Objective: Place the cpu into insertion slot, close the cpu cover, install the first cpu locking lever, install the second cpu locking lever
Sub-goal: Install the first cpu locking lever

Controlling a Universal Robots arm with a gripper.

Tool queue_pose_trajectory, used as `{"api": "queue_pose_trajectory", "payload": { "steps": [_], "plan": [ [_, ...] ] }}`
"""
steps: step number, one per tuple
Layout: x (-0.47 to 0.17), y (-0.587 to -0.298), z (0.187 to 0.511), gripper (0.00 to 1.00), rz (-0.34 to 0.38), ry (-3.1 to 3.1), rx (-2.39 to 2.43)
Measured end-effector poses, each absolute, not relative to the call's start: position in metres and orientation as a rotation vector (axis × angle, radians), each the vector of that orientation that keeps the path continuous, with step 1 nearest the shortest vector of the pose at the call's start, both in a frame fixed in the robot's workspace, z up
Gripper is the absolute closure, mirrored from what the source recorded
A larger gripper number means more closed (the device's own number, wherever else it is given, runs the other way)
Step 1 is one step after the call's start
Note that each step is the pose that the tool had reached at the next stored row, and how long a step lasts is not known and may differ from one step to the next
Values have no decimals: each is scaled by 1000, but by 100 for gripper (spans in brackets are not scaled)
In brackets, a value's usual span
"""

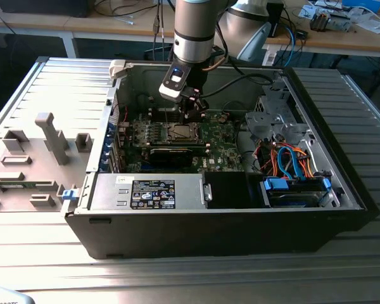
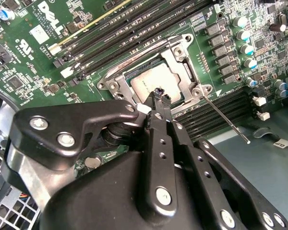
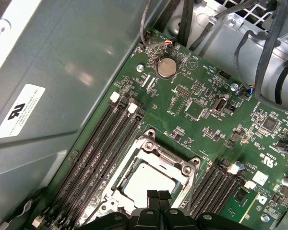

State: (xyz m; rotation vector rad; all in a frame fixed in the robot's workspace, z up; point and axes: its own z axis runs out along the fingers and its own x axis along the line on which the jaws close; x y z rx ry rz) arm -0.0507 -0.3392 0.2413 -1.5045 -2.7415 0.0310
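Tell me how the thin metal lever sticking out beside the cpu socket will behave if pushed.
The lever is a long, thin wire rod, so it likely flexes springily rather than staying rigid. Its smooth, round metal looks slippery, so the gripper could slide off.

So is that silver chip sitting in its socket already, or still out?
In. The cpu lies flat in the insertion slot, its silver top showing through the square opening of the cpu cover.

**Three cameras, one target**

The exterior view looks down from high and well back into the open computer case [image 1: 177,234]. Both wrist views hang close over the motherboard [image 2: 29,72] [image 3: 206,96], peering past the gripper [image 2: 158,93] [image 3: 153,194], and all three share the insertion slot [image 1: 180,132] [image 2: 113,79] [image 3: 149,148].
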Motion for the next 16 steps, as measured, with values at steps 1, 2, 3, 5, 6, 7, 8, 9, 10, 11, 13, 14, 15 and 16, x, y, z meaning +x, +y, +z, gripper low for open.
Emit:
{"api": "queue_pose_trajectory", "payload": {
  "steps": [1,2,3,5,6,7,8,9,10,11,13,14,15,16],
  "plan": [
    [-51,-339,241,89,31,-2742,-1504],
    [-51,-339,241,89,31,-2742,-1503],
    [-51,-339,241,89,31,-2743,-1502],
    [-51,-339,241,89,31,-2744,-1500],
    [-51,-339,241,89,31,-2746,-1497],
    [-51,-339,241,89,31,-2747,-1495],
    [-51,-339,241,89,31,-2748,-1493],
    [-51,-339,241,89,31,-2749,-1492],
    [-51,-339,241,89,31,-2750,-1490],
    [-51,-339,241,89,31,-2751,-1488],
    [-51,-339,241,89,31,-2755,-1480],
    [-51,-339,241,89,31,-2759,-1473],
    [-51,-339,241,89,31,-2762,-1468],
    [-51,-339,241,89,31,-2764,-1462]
  ]
}}
